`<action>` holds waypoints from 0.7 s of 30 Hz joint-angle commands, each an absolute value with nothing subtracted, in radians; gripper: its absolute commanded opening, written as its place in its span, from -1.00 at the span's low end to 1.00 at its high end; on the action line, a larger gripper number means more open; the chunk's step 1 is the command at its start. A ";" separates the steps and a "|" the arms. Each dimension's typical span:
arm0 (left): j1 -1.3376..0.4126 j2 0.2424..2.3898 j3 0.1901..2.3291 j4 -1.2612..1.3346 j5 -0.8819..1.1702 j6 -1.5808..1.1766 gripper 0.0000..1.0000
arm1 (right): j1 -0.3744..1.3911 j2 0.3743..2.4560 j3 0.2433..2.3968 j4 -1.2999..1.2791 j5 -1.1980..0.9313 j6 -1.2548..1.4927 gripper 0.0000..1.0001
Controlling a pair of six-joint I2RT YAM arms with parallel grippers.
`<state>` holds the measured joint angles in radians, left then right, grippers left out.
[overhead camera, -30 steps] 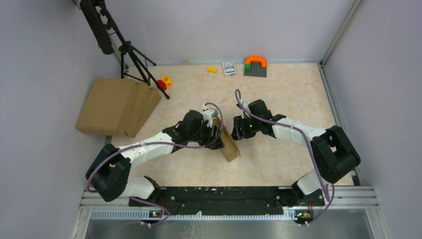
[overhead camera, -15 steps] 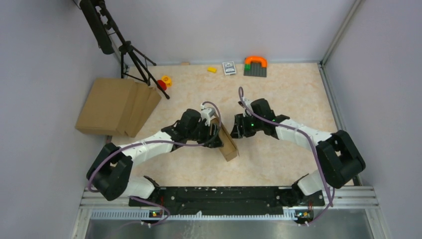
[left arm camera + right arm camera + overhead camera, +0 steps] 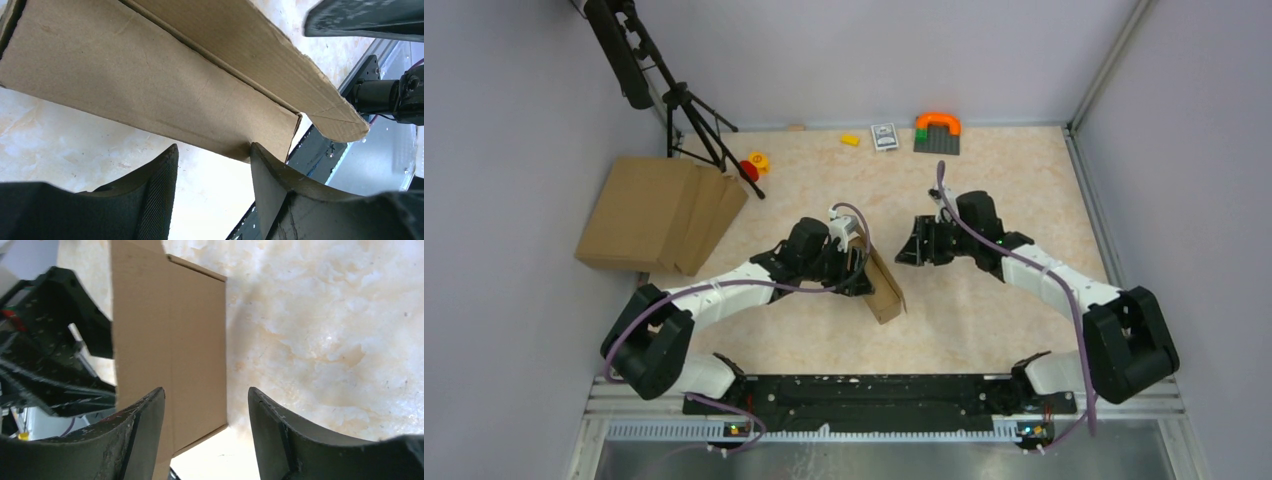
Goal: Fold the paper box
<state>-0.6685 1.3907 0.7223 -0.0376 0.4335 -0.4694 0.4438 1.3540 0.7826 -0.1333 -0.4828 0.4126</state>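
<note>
Far left, a black tripod [image 3: 694,110] stands in the back corner. Right beside it there's a large cardboard box with its flaps open toward the surface [image 3: 1004,180]. A small red piece [image 3: 749,170] and a yellow piece [image 3: 759,158] sit by the tripod's foot, at the large box's far right corner.

Moving in, the left end effector [image 3: 856,268] is right up against the left side of the paper box [image 3: 885,287]. On the left wrist cam its fingers [image 3: 160,190] are spread apart with the tips at the box's lower edge. There's no cardboard pinched between them, so it's released.

The box sits about mid-surface and looks propped up on edge rather than lying flat. One flap with a rounded corner sticks out past the main panel.

Just right of it, the right end effector [image 3: 906,250] hangs near the box but clear of it, also spread wide with nothing in it.

Along the back edge are a yellow block [image 3: 850,140], a little card box [image 3: 884,135] and an orange arch [image 3: 937,123] on a gray plate.
</note>
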 commanded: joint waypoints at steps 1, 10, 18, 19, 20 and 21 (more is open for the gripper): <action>-0.666 1.388 0.740 -0.069 0.421 -0.448 0.11 | 0.442 1.267 0.776 -0.051 -0.559 0.449 0.25; -0.666 1.379 0.734 -0.044 0.440 -0.468 0.11 | 0.492 1.256 0.784 -0.057 -0.680 0.427 0.75; -0.660 1.351 0.739 -0.044 0.479 -0.483 0.11 | 0.582 1.131 0.759 -0.170 -0.489 0.346 0.86; -0.657 1.347 0.739 -0.042 0.489 -0.488 0.11 | 0.588 1.112 0.746 -0.168 -0.469 0.344 0.84; -0.655 1.342 0.738 -0.040 0.497 -0.491 0.11 | 0.594 1.097 0.737 -0.165 -0.458 0.344 0.83; -0.652 1.335 0.738 -0.041 0.504 -0.492 0.12 | 0.597 1.088 0.730 -0.164 -0.453 0.344 0.81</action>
<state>-0.6640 1.3838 0.7223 -0.0463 0.4591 -0.4808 0.5735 1.1610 0.7544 -0.1677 -0.5312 0.3782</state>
